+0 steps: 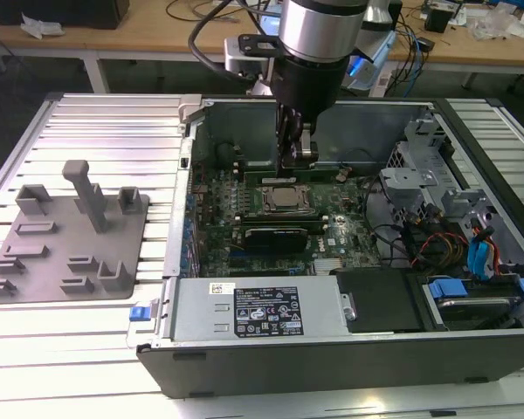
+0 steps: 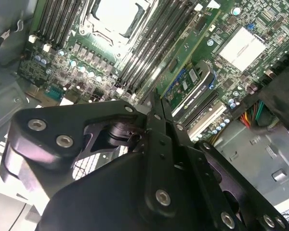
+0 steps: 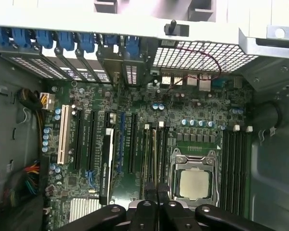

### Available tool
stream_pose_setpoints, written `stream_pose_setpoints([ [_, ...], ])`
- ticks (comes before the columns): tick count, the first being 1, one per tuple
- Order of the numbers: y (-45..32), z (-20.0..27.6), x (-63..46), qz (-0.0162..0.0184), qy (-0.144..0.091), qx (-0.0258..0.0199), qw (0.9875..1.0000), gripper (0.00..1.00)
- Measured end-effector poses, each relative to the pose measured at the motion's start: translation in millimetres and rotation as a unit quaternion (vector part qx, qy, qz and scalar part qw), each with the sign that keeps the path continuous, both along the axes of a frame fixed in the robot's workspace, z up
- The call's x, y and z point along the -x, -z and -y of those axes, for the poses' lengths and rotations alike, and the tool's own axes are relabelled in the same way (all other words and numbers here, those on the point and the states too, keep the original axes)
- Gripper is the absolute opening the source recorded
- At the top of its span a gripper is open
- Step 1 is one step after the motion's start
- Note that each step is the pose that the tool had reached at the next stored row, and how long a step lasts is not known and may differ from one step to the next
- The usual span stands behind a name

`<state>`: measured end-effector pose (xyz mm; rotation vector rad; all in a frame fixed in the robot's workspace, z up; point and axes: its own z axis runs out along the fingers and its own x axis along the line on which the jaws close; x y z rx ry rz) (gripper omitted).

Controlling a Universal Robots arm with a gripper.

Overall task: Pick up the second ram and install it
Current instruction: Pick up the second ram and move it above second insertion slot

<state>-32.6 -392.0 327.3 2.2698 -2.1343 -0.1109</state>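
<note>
My gripper [image 1: 296,155] reaches down into the open computer case [image 1: 185,166], just behind the CPU socket [image 1: 286,199]. The second ram [image 1: 325,171], a thin green strip, runs along the memory slots under the fingers. In the first wrist view it appears edge-on [image 3: 154,154], held above the slots beside the CPU socket [image 3: 195,184], with the gripper [image 3: 157,191] shut on its top edge. In the second wrist view the gripper [image 2: 156,102] has its fingertips pressed together at the slot rows next to the socket [image 2: 116,14].
A black card with a label [image 1: 275,234] lies in front of the socket. The power supply [image 1: 253,310] fills the case's near side. Drive cages and cables [image 1: 437,218] crowd the exterior view's right. A grey fixture plate [image 1: 70,236] with blocks lies outside the case on the exterior view's left.
</note>
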Motion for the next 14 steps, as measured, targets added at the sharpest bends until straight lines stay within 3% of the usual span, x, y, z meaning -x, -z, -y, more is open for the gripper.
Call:
stream_pose_setpoints([
  [14,15.2,-0.7,5.1,0.0000,0.009,-0.0001,1.0000,0.09],
])
